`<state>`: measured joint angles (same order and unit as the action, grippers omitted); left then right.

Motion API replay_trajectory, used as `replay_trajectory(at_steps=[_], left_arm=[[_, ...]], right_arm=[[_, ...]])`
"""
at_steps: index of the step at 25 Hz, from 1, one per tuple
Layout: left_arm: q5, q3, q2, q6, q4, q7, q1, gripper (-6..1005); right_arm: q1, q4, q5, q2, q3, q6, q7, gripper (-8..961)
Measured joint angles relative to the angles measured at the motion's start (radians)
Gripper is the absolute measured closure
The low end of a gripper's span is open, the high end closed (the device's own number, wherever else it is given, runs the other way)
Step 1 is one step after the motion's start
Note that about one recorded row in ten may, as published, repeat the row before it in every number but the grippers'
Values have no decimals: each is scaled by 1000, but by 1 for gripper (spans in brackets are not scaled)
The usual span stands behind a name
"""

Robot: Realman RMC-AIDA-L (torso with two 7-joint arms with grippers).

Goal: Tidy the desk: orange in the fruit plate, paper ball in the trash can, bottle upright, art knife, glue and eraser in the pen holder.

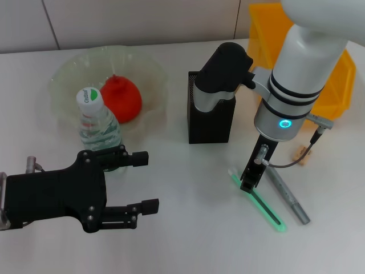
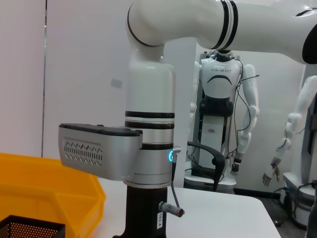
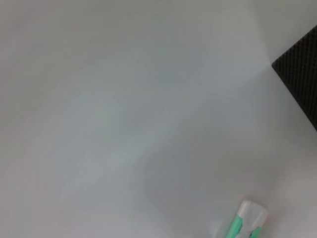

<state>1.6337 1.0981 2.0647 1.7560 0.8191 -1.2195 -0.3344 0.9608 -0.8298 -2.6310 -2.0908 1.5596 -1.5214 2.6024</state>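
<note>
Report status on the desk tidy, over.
Right gripper down at the green art knife, on the table beside the pen holder. Left gripper open, empty, beside the upright bottle. Orange in fruit plate.

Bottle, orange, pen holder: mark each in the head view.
bottle (image 1: 90,98), head view, on its green-printed cap.
orange (image 1: 121,98), head view, middle of its skin.
pen holder (image 1: 211,127), head view, on its front mesh wall.
</note>
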Motion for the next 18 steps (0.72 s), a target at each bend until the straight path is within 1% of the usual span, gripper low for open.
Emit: replay_trajectory(at_steps=[11,18], left_arm=[[0,-1,0,4,0,0,0,197],[0,-1,0,4,0,0,-1,197]], right_arm=[[0,8,3,0,11,8,8,738],[1,11,4,0,13,12,10,749]])
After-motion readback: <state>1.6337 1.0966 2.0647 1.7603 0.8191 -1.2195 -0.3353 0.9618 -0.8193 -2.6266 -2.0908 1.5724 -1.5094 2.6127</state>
